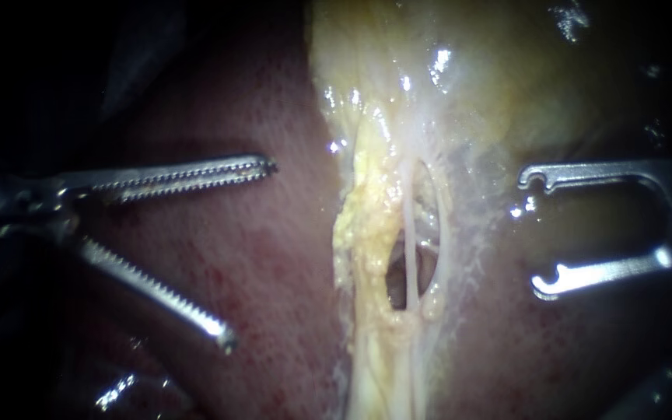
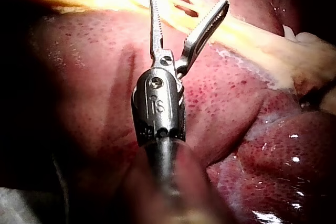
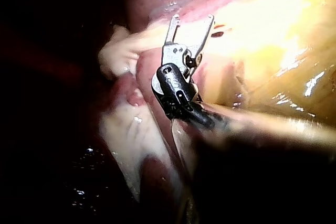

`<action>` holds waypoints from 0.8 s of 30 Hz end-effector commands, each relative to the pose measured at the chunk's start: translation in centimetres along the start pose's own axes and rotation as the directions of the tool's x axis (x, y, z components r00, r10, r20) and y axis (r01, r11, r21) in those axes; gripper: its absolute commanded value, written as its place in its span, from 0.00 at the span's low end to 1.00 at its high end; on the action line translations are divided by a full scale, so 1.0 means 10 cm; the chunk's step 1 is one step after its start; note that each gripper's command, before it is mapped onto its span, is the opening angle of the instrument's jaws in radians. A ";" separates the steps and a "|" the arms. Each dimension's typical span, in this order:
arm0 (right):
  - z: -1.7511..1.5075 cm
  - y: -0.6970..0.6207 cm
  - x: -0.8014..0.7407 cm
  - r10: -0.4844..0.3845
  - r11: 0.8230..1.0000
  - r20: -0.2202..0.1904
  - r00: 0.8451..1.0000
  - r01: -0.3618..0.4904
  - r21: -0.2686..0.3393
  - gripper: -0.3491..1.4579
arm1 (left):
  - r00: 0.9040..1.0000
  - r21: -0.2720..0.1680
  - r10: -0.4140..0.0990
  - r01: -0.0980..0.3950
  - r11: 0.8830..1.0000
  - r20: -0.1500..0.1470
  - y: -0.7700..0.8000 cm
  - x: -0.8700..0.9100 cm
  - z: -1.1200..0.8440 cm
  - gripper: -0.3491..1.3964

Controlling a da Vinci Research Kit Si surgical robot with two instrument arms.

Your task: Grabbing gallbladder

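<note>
The left instrument (image 1: 250, 251) at 9 o'clock and the right instrument (image 1: 532, 232) at 3 o'clock each present a wide-open, empty end effector. The gallbladder (image 1: 468, 70) lies at 12 to 1 o'clock. Expect soft, wet, slippery, easily torn tissue. Take a broad fold of its wall, clear of the thin tubes (image 1: 410, 233).

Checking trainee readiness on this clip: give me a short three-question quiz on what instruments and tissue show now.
1. True or false: the left instrument is shut on the gallbladder.
2. Whose jaws are toothed? A) left instrument B) right instrument
3. Fill in: the red tissue beneath the left instrument is the ____.
Key: 1 false, its jaws are open, clear of the gallbladder; 2 A, the right instrument's look smooth; 3 liver.
</note>
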 end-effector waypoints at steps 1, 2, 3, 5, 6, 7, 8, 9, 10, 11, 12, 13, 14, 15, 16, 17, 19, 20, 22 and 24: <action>0.000 0.000 0.000 0.000 1.000 0.000 1.000 0.000 0.000 0.48 | 1.000 0.000 0.000 0.000 1.000 0.000 0.000 0.000 0.000 0.74; 0.000 0.000 0.000 0.000 1.000 0.000 1.000 0.000 0.000 0.48 | 1.000 0.000 0.000 0.000 1.000 0.000 0.000 0.000 0.000 0.75; 0.000 0.000 0.000 0.000 1.000 0.000 1.000 0.000 0.000 0.48 | 1.000 0.001 0.000 0.000 1.000 0.000 0.000 -0.001 -0.001 0.75; 0.000 0.000 0.000 0.000 1.000 0.000 1.000 0.000 0.000 0.48 | 1.000 0.001 -0.002 0.002 1.000 0.001 0.001 -0.003 -0.001 0.75; 0.000 -0.001 0.001 0.000 1.000 0.000 1.000 0.000 0.000 0.48 | 1.000 0.001 -0.002 0.002 1.000 0.002 0.002 -0.004 -0.001 0.76; 0.000 -0.001 0.001 0.000 1.000 0.000 1.000 0.000 0.000 0.48 | 1.000 0.002 -0.009 0.009 1.000 0.002 0.002 -0.005 -0.002 0.76; 0.000 -0.001 0.001 0.000 1.000 0.000 1.000 0.000 0.000 0.48 | 1.000 0.003 -0.016 0.016 1.000 0.002 0.002 -0.006 -0.004 0.76; 0.000 -0.001 0.001 -0.001 1.000 0.000 1.000 0.001 0.000 0.48 | 1.000 0.004 -0.022 0.022 1.000 0.003 0.001 -0.008 -0.006 0.76; 0.000 -0.001 0.001 -0.001 1.000 0.000 1.000 0.001 0.000 0.48 | 0.999 -0.004 -0.040 0.040 0.999 0.001 -0.001 -0.009 -0.009 0.76; 0.000 -0.001 0.001 -0.001 1.000 0.000 1.000 0.001 0.000 0.48 | 0.999 -0.008 -0.052 0.052 0.999 -0.011 -0.003 -0.009 -0.010 0.76; 0.000 -0.001 0.001 -0.001 1.000 0.000 1.000 0.001 0.000 0.48 | 0.997 -0.008 -0.070 0.069 0.998 -0.030 -0.004 -0.009 -0.012 0.76; 0.000 -0.001 0.001 -0.001 1.000 0.000 1.000 0.001 0.000 0.48 | 0.996 -0.009 -0.076 0.075 0.997 -0.048 -0.005 -0.009 -0.013 0.74; 0.000 -0.001 0.001 -0.001 1.000 0.000 1.000 0.001 0.000 0.48 | 0.994 -0.013 -0.082 0.081 0.997 -0.072 -0.005 -0.008 -0.013 0.74; 0.000 -0.001 0.001 -0.001 1.000 0.000 1.000 0.001 0.000 0.48 | 0.989 -0.016 -0.106 0.105 0.994 -0.102 -0.004 -0.008 -0.012 0.73; 0.000 -0.002 0.001 -0.001 1.000 0.000 1.000 0.001 0.000 0.48 | 0.986 -0.016 -0.113 0.111 0.994 -0.119 -0.003 -0.008 -0.011 0.72; 0.000 -0.002 0.001 -0.001 1.000 0.000 1.000 0.001 0.001 0.48 | 0.985 -0.020 -0.119 0.117 0.993 -0.128 -0.002 -0.007 -0.009 0.72; -0.001 -0.002 0.000 -0.007 1.000 0.000 1.000 0.007 0.001 0.48 | 0.982 -0.026 -0.137 0.134 0.991 -0.134 0.001 -0.006 -0.003 0.72; 0.000 -0.001 0.000 -0.007 1.000 0.000 1.000 0.007 0.000 0.48 | 0.980 -0.029 -0.149 0.146 0.989 -0.134 0.002 -0.006 -0.001 0.70; 0.000 -0.002 -0.001 -0.001 1.000 0.000 1.000 0.001 0.000 0.48 | 0.976 -0.036 -0.161 0.157 0.987 -0.146 0.005 -0.005 0.006 0.68; 0.000 -0.002 -0.001 -0.002 1.000 0.000 1.000 0.002 0.001 0.48 | 0.966 -0.058 -0.197 0.190 0.980 -0.168 0.009 -0.005 0.012 0.66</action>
